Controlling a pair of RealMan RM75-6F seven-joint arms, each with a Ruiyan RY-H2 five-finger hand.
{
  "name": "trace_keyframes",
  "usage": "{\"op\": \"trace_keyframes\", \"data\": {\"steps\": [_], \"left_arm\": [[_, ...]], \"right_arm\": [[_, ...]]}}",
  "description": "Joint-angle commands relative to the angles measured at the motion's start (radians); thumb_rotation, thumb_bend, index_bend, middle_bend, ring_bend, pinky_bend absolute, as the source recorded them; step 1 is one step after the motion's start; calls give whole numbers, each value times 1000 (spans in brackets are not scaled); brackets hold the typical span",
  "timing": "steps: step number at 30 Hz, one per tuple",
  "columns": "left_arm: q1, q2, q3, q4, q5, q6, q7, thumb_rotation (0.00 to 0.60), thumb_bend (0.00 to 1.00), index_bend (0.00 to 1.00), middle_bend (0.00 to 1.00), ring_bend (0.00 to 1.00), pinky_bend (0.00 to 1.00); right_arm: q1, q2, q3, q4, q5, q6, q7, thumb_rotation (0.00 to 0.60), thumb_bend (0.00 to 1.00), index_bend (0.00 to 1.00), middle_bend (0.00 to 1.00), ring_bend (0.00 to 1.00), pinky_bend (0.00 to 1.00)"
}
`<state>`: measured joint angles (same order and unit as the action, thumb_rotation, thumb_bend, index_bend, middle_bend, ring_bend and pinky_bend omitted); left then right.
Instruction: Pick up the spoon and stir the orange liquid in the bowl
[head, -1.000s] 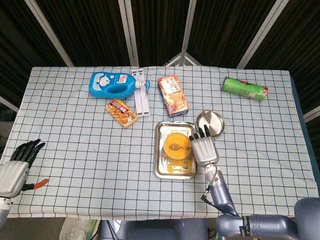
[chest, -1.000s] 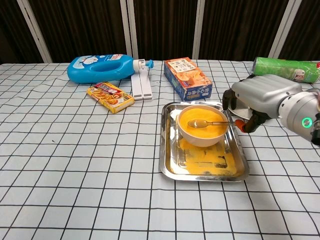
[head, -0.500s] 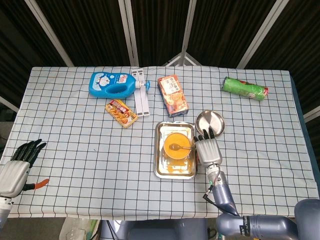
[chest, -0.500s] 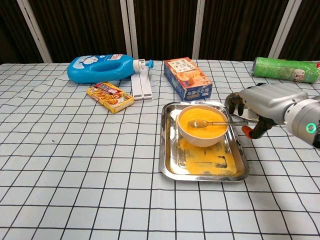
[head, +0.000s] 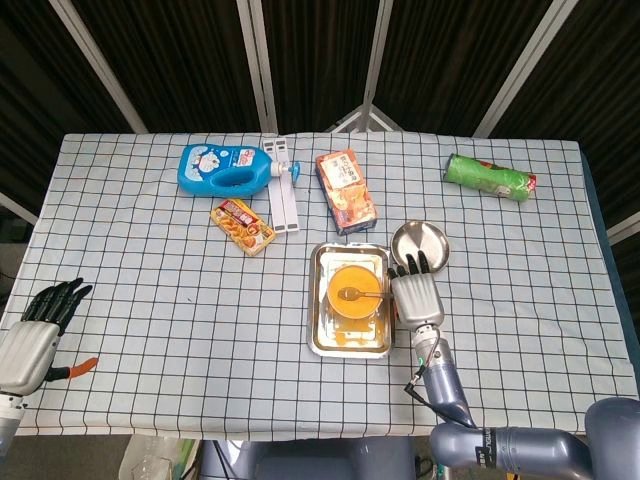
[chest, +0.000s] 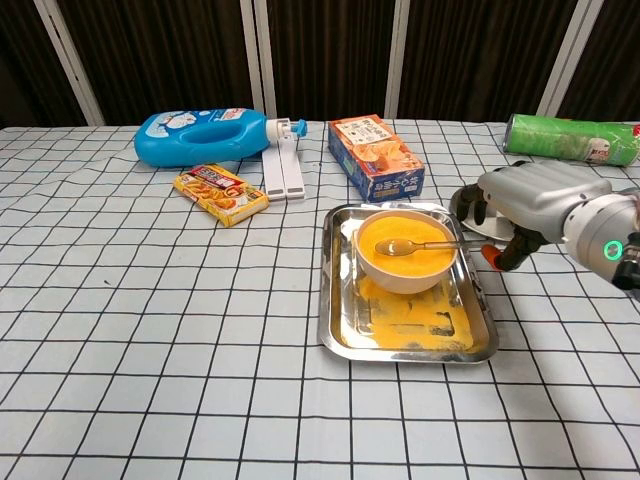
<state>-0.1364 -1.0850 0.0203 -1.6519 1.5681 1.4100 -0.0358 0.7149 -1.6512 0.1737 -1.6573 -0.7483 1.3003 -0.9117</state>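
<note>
Checked-cloth desk (head: 150, 300): steel tray (chest: 340, 335) holding the bowl (chest: 405, 270) of orange liquid, spoon (chest: 398, 247) lying in it.
Right hand (chest: 530, 205) has drawn back beside the tray, fingers curled and empty, spoon released; stirring apparently paused. Left hand (head: 35, 335) idle, fingers apart.

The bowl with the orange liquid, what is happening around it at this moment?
The bowl stands in a steel tray, with the spoon lying across it, its head in the liquid. The right hand is at the handle end, beside the tray; whether it grips the handle cannot be told. The left hand rests at the table's near-left edge, holding nothing.
</note>
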Motion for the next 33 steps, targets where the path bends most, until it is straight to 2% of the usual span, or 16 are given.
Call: {"op": "trace_keyframes", "data": {"steps": [1, 7, 13, 33], "left_arm": [[0, 0, 0, 0, 0, 0, 0, 600, 0, 0, 0, 0, 0], [0, 0, 0, 0, -2, 1, 0, 600, 0, 0, 0, 0, 0], [0, 0, 0, 0, -4, -1, 0, 600, 0, 0, 0, 0, 0], [0, 0, 1, 1, -4, -1, 3, 600, 0, 0, 0, 0, 0]], "right_arm": [[5, -4, 10, 5, 8, -2, -1, 600, 514, 284, 307, 95, 0], [10, -13, 15, 18, 18, -10, -2, 600, 515, 287, 307, 105, 0], [3, -29, 7, 24, -52, 15, 35, 600, 515, 384, 370, 176, 0], [-19, -42, -1, 47, -78, 23, 43, 600, 514, 439, 398, 191, 0]]}}
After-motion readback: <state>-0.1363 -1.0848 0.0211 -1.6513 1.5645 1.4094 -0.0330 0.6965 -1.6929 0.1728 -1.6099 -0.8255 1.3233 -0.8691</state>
